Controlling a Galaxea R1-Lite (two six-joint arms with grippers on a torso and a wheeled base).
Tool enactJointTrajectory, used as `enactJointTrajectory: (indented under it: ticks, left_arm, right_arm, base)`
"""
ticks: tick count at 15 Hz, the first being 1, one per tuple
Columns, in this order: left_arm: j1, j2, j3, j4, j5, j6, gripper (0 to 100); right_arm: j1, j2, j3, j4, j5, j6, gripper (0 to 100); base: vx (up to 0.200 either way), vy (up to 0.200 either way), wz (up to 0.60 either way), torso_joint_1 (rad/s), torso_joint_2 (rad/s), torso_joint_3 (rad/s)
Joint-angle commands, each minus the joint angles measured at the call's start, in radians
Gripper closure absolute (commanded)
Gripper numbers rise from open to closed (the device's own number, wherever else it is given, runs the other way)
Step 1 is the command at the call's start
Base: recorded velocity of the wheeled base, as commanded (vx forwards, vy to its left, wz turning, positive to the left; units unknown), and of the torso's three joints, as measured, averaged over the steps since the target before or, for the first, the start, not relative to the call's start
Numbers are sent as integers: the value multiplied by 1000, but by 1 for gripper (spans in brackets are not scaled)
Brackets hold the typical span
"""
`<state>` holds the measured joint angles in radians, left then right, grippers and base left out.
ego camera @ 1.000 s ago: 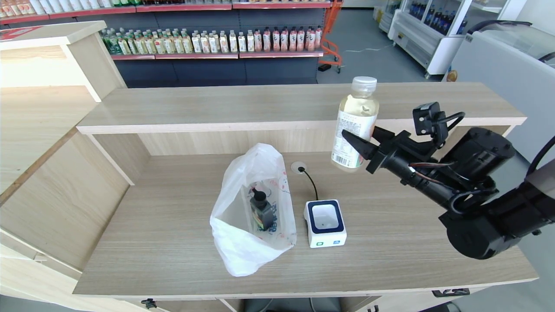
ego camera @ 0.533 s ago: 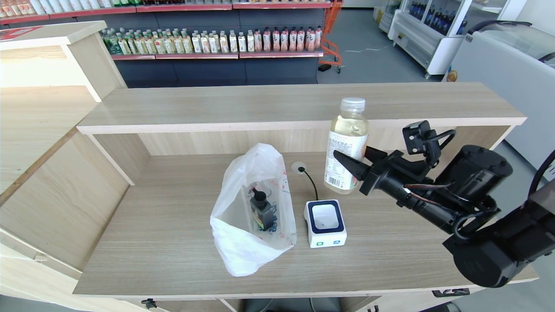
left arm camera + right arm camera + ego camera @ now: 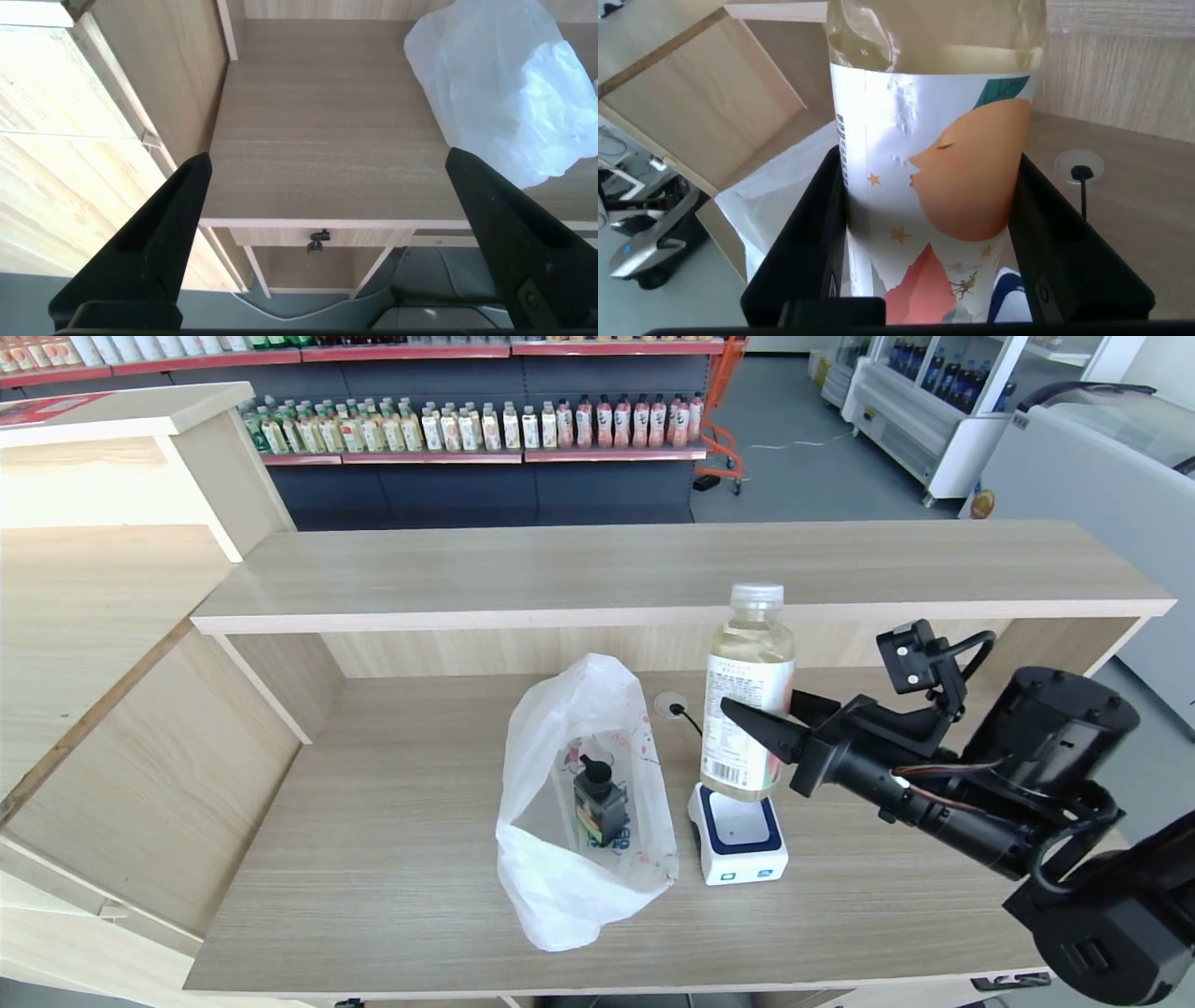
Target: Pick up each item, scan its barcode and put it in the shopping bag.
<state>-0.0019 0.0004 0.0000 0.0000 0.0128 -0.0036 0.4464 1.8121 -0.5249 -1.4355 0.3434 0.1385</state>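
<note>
head view: the right tool [image 3: 761, 709] is clamped on the bottle [image 3: 747, 667], one finger on each side of its label. it holds the bottle upright, base just above the scanner [image 3: 742, 845] near the middle of the tabletop [image 3: 392, 821]. just left of the scanner the white bag [image 3: 560, 887] stands open with a small dark bottle [image 3: 599, 803] inside. left wrist view: the left tool [image 3: 327, 168] gapes wide, gripping nothing, above the tabletop's near edge, left of the bag.
</note>
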Motion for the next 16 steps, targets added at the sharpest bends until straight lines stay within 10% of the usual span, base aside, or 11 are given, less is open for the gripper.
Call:
enactJointTrajectory:
  ticks: [1, 16]
  left_arm:
    - [0, 0, 0, 0, 0, -1, 0]
    - [0, 0, 0, 0, 0, -1, 0]
  right_arm:
    - [9, -77, 11, 56, 0, 39, 100]
    - [133, 56, -20, 78, -7, 158, 100]
  base:
    - [0, 0, 0, 0, 0, 0]
    - [0, 0, 0, 0, 0, 0]
